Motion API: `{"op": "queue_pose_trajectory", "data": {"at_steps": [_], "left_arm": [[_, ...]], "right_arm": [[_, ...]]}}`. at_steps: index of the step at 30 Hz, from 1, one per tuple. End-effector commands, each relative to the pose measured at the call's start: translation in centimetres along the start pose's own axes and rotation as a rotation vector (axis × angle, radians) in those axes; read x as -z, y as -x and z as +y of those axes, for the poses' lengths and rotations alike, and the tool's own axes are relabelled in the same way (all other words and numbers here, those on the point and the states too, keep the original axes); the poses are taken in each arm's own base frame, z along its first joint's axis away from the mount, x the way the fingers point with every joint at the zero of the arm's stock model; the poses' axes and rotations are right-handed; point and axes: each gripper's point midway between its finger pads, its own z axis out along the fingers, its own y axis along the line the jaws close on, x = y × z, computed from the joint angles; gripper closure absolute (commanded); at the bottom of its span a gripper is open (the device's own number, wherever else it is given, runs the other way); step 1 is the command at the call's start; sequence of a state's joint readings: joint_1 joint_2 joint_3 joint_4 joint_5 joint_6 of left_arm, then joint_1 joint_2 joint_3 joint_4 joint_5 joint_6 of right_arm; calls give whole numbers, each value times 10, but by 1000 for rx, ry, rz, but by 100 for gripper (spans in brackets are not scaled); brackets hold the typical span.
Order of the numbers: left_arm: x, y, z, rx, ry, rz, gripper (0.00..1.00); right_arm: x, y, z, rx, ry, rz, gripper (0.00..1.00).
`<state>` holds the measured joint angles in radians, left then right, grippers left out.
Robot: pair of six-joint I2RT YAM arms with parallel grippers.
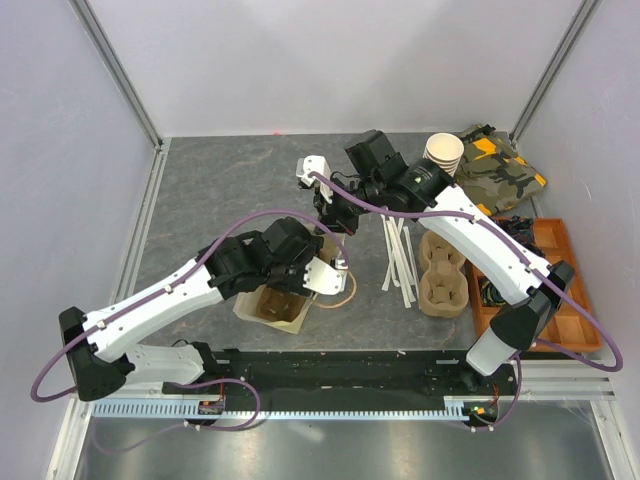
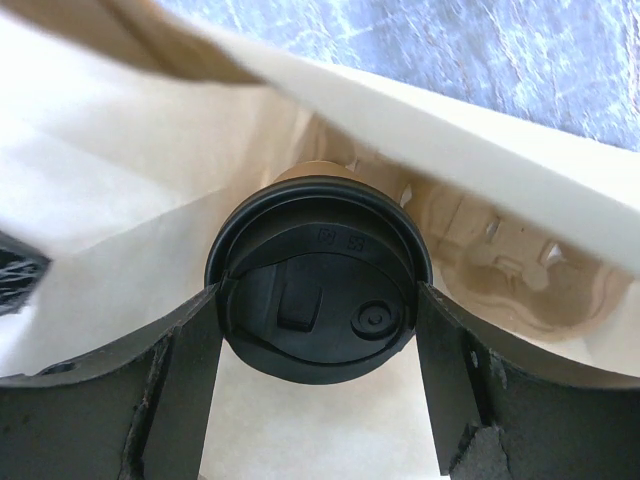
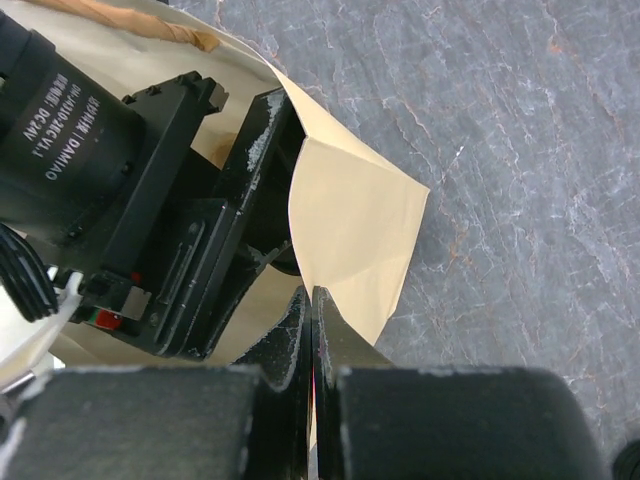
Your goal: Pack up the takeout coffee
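Motor (image 3: pixel 60 110) reads DAMIAO; left tool (image 2: pixel 320 300) grips coffee (image 2: pixel 318 250).

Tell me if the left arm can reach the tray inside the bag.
Probably yes: the left pincer, gripping the coffee, is inside the bag, its edge pinched by the right pincer; the tray lies beyond, unobstructed.

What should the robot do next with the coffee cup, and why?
Probably ease the left gripper down a little, so the coffee cup settles into the pulp carrier. Its fingers clasp the cup on both sides, already inside the paper bag, and the right gripper pinches the bag's edge, holding it open.
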<state>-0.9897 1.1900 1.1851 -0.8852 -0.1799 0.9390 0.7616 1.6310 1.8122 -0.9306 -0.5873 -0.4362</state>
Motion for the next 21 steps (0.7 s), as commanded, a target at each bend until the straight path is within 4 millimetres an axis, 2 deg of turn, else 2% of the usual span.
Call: {"op": "queue_pose_trajectory", "data": {"at_steps": [1,11,15,21], "left_arm": [[-1,5,-1,23,-24,-15,83],[-17,7,-19,72,-78,-32,84],[-27,-1,-32,59,-95,-8,83],[-36,-9,-37,51,-104,31,84]], "right_arm": [[9,14,2,6,-8,-31,100],[15,21,8,83,-6,-91,100],[18,22,10,112,-2,-102,100],[20,24,11,120,-1,-103,100]]}}
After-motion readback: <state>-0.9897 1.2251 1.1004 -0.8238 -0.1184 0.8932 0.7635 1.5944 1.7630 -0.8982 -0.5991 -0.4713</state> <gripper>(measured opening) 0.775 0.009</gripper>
